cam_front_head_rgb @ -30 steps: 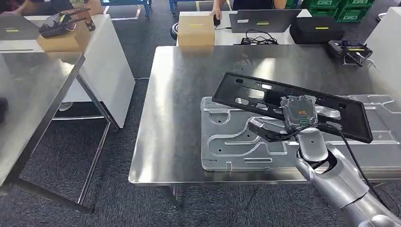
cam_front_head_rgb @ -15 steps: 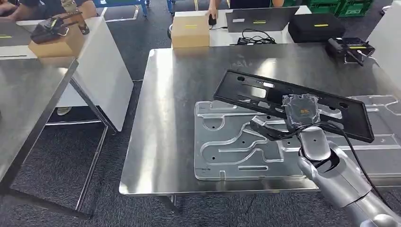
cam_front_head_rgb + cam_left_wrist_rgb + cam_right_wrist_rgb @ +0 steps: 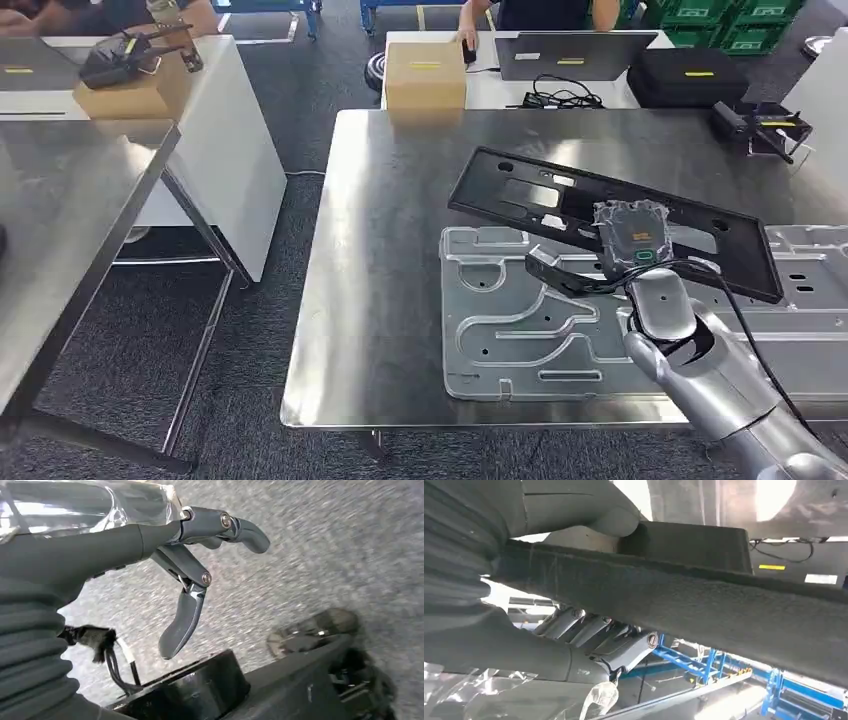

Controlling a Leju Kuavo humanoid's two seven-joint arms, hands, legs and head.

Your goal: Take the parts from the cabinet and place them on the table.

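Holding a long black panel [image 3: 560, 205] in our right hand [image 3: 600, 270], we are keeping it tilted above the steel table [image 3: 390, 250], thumb on one face and fingers [image 3: 599, 635] on the other. Beneath it, a silver metal plate [image 3: 520, 330] is lying flat on the table near the front edge. Our left hand [image 3: 190, 580] is hanging over grey carpet, fingers apart and gripping nothing. At the far end we are noting a cardboard box [image 3: 425, 75], a laptop [image 3: 575, 52] and a black case [image 3: 685, 75]. A second steel table [image 3: 60, 200] is standing to the left.
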